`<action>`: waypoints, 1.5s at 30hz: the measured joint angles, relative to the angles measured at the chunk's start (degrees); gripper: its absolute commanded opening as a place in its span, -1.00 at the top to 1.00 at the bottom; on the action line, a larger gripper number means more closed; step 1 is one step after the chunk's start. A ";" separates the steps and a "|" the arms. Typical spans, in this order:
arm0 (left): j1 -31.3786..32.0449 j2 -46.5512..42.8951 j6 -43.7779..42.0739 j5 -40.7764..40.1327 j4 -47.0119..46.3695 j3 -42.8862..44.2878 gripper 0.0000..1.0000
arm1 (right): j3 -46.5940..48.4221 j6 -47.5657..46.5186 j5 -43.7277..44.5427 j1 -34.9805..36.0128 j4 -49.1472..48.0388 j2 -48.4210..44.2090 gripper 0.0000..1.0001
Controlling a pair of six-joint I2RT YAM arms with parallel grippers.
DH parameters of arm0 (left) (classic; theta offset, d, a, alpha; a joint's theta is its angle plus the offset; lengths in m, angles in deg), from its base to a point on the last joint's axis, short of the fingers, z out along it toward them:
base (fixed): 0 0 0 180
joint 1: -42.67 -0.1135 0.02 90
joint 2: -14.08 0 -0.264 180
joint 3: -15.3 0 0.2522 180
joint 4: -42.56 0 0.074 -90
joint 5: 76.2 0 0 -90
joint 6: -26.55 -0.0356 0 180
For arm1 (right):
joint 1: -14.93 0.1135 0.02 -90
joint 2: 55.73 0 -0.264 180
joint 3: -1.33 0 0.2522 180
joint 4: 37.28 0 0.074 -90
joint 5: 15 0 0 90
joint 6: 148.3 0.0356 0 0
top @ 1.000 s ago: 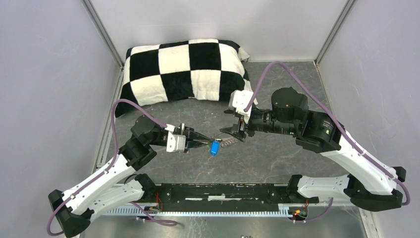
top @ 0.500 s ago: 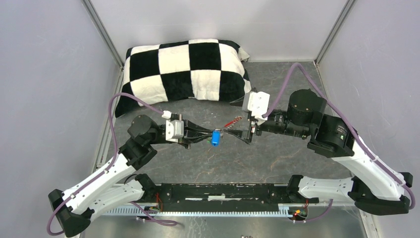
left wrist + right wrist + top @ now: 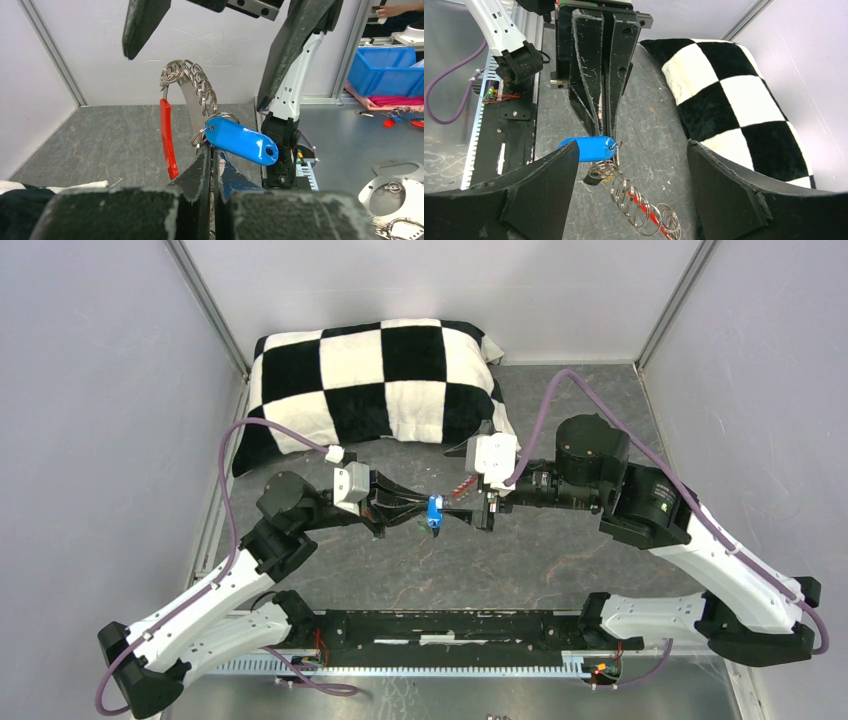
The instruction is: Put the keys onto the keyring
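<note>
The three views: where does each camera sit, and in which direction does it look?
Top external: above and behind the arm bases, looking down at the table; both arms show.
Left wrist: on the left arm, looking along its shut fingers at the open right gripper.
Right wrist: on the right arm, looking between its open fingers at the left gripper.
Shared: both wrist views show the blue key and the keyring.
</note>
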 measured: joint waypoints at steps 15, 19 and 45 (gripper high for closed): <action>-1.20 1.46 10.32 -0.50 0.44 1.16 0.96 | 0.00 -4.76 -4.33 0.00 0.22 -0.94 -0.82; -1.20 1.14 12.48 -0.50 0.50 1.16 0.95 | 0.04 -6.69 -5.77 0.00 0.70 -0.90 -0.83; -1.46 -0.74 15.54 2.21 1.51 1.84 0.95 | -3.93 -13.09 -1.92 5.14 -3.74 -0.57 -0.80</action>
